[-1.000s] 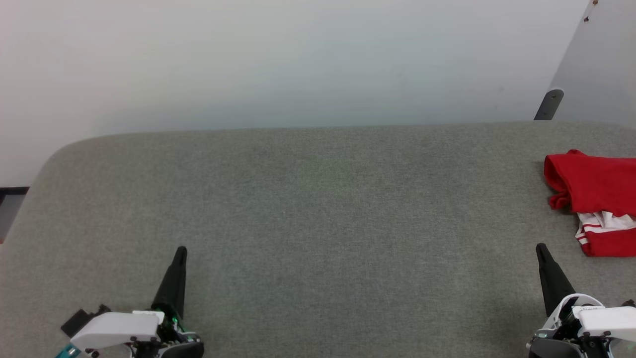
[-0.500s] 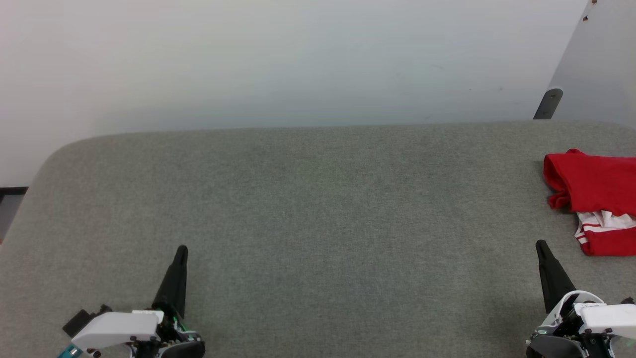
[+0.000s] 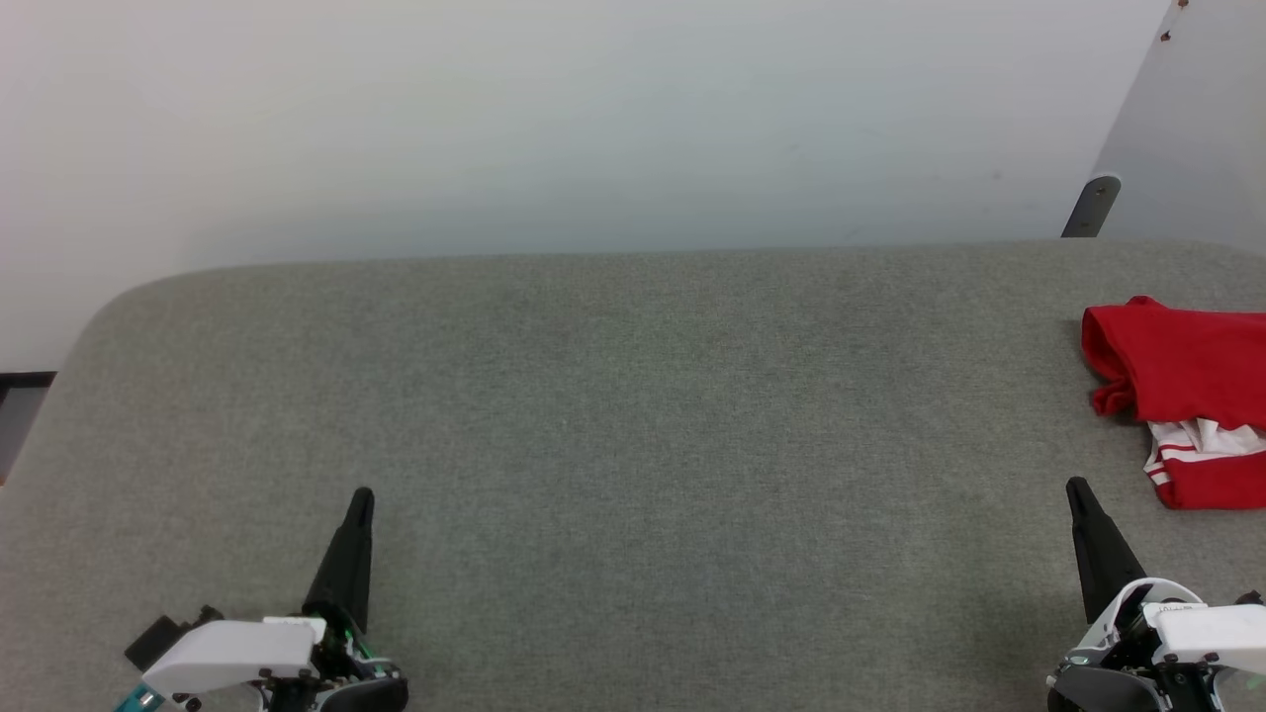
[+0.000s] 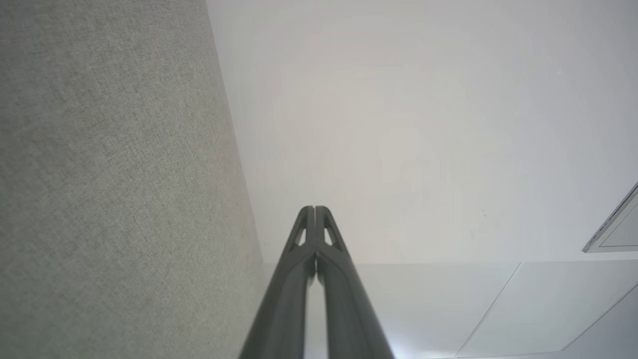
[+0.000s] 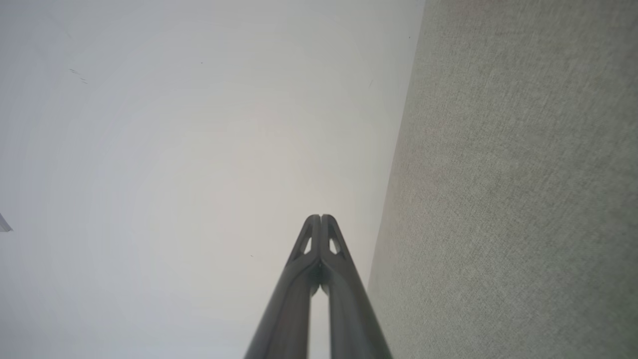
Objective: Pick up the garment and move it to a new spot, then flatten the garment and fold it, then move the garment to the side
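Nothing moved, garment [image 3: 1177, 366] red, seemingly folded, white striped trim, left claw [image 3: 361, 495], right claw [image 3: 1076, 487] both closed

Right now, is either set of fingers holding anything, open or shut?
Left gripper: shut, holding nothing.
Right gripper: shut, holding nothing.

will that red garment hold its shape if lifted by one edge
Probably not: the garment lies in soft, rumpled folds, so it would likely droop and unfold. It looks thin, so probably light. Pushed across the woven grey surface, it would likely bunch rather than slide.
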Controlling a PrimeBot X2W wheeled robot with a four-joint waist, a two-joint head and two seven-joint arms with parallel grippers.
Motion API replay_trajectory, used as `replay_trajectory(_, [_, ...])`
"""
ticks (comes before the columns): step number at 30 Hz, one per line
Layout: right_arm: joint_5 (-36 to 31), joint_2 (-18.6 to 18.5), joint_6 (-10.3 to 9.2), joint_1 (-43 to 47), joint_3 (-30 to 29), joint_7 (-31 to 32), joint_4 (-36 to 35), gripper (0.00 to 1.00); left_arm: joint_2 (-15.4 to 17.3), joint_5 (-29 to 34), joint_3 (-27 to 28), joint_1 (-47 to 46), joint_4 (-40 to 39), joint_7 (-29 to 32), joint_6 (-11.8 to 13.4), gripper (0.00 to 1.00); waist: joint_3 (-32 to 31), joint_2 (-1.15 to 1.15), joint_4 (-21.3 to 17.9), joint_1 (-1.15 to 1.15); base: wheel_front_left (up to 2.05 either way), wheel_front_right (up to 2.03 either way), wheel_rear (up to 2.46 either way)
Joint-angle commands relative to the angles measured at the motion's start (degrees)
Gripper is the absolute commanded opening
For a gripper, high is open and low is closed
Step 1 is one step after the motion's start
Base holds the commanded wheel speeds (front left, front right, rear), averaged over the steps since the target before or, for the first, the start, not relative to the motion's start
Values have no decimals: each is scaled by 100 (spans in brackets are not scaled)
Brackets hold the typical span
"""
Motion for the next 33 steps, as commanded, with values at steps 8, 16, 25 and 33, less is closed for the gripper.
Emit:
replay_trajectory(8, [20,20,2,-20,3,14,1,0,3,-12,12,-54,5,15,-32,0,0,0,0,0,0,0,0])
replay_trajectory(16, [20,20,2,-20,3,14,0,0,3,-13,10,-54,5,14,-32,0,0,0,0,0,0,0,0])
replay_trajectory(25, [21,20,2,-20,3,13,0,0,3,-15,9,-53,5,13,-32,0,0,0,0,0,0,0,0])
replay_trajectory(33, [21,20,2,-20,4,13,0,0,3,-16,8,-53,4,12,-32,0,0,0,0,0,0,0,0])
